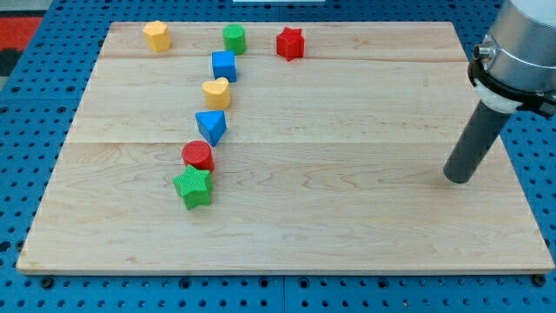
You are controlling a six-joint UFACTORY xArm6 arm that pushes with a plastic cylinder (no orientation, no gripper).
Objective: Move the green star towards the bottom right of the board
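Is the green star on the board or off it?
On: the green star sits on the board, touching the red cylinder.

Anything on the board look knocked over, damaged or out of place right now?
Nothing stands out. All blocks sit flat on the board; the green star touches the red cylinder. My tip is far to the view's right.

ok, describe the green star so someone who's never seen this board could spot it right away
On the wooden board, a loose line of blocks runs down from the view's top, left of centre. The green star is the lowest block in that line, touching the red cylinder just above it. The only other green block, a green cylinder, sits at the top edge. My tip is far off at the view's right.
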